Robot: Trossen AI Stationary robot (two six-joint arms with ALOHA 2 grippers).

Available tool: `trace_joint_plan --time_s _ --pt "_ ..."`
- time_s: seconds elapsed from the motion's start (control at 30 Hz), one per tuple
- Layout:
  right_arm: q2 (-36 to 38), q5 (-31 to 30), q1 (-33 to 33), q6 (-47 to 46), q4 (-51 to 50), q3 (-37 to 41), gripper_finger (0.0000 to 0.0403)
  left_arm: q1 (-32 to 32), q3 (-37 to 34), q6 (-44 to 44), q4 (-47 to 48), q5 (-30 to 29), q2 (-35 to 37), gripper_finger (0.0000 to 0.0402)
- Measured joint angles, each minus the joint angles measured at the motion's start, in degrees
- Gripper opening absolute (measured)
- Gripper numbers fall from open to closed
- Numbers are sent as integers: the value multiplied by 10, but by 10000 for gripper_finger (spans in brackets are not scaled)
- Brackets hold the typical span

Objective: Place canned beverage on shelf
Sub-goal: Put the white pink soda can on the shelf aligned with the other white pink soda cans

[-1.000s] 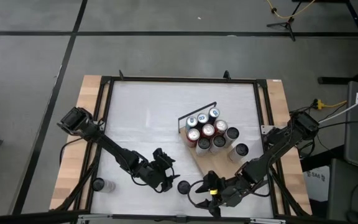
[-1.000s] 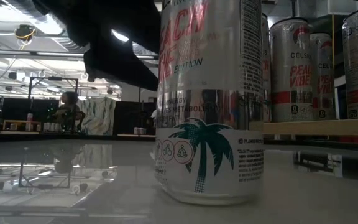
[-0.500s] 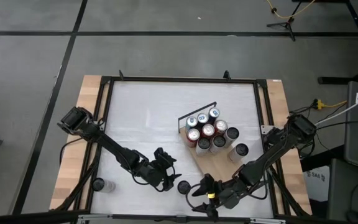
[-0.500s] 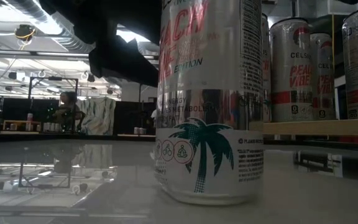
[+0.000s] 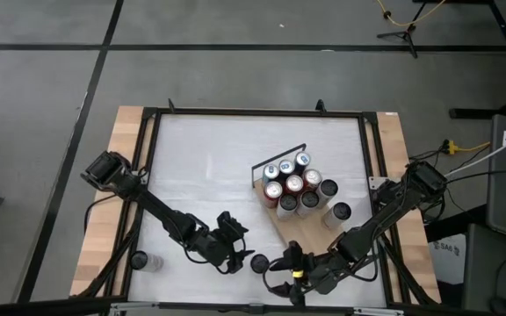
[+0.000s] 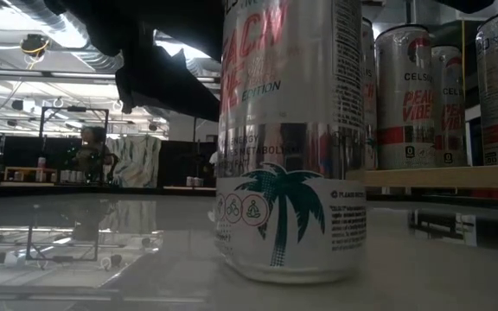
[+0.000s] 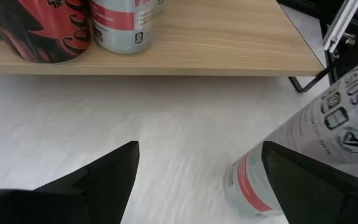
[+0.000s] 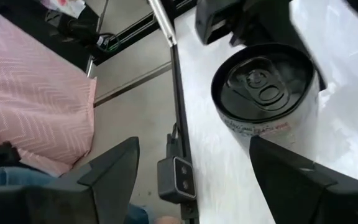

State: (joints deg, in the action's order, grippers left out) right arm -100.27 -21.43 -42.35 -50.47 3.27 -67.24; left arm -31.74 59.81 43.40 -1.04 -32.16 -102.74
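A silver can with a palm-tree print [image 6: 292, 138] stands upright on the white tabletop near its front edge [image 5: 259, 262]. My left gripper [image 5: 239, 252] is open on the can's left; in its wrist view [image 7: 197, 152] the can [image 7: 303, 137] stands off to one finger's side. My right gripper [image 5: 279, 266] is open on the can's right, and its wrist view [image 8: 194, 143] shows the can's dark top [image 8: 263, 87] just ahead. The light-wood shelf [image 5: 310, 230] lies slantwise behind, with several cans [image 5: 293, 186] standing on its far half.
One more can [image 5: 139, 261] stands at the front left, beside the table's black frame. The shelf's near part [image 7: 229, 37] is bare wood. A person in a pink top [image 8: 36, 106] sits just beyond the table's front edge.
My right gripper has turned a little toward the can and stays open. The can has not moved.
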Motion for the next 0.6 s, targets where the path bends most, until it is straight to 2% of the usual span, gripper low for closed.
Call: trace_joint_plan --time_s 0.2,0.6 --pt "0 -30 2 2 0 0 296 -2 0 0 1 -1 0 332" --pt "0 -35 24 15 -3 0 296 -9 0 2 4 -4 0 332"
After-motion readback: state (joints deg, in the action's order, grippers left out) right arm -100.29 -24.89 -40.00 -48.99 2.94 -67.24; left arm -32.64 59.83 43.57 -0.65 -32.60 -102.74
